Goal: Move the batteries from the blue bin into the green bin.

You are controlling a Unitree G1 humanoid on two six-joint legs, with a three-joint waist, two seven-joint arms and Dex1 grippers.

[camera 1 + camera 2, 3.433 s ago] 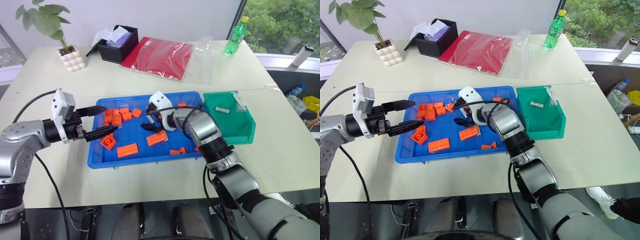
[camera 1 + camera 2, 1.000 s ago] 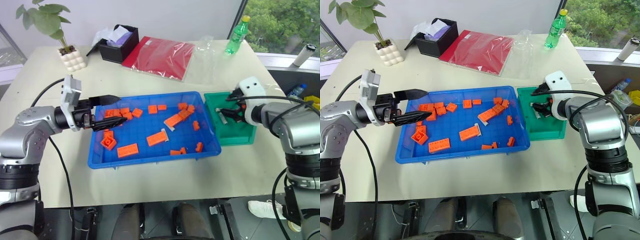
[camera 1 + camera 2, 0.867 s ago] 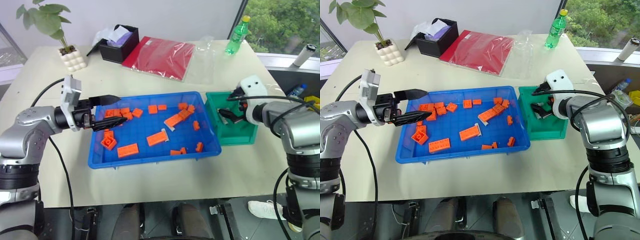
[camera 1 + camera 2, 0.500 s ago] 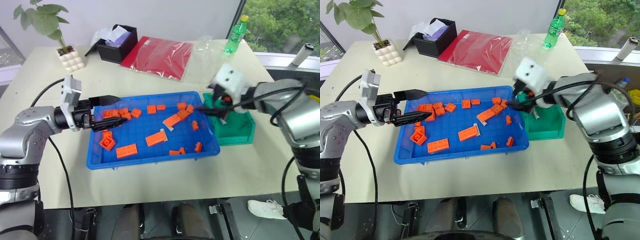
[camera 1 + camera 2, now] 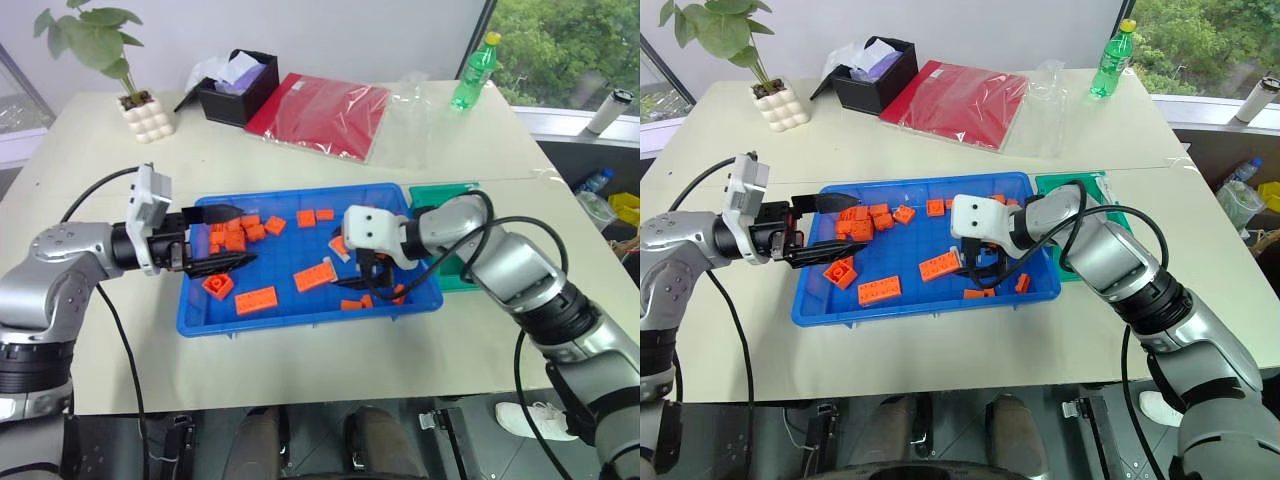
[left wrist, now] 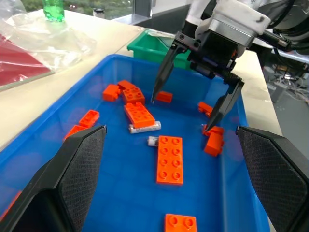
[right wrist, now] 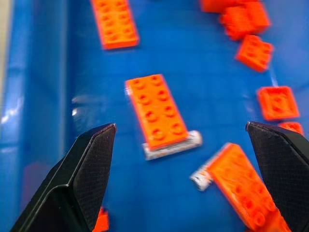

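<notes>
Our right gripper [image 5: 372, 282] hangs with jaws spread wide and empty over the right half of the large shallow bright-blue plastic bin [image 5: 262, 318], above two slim silvery batteries [image 7: 172, 145] lying against orange toy bricks [image 7: 157, 110]. Our left gripper [image 5: 226, 236] is released too, holding nothing above the tray's left end. The small deep green plastic bin [image 5: 448, 194] stands touching the tray's right wall.

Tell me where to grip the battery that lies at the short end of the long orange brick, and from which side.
Probably grip the battery by its two end caps, coming down from above. It lies flat on the blue bin floor, one long side against the orange brick, so no jaws fit there; both ends look free.
</notes>
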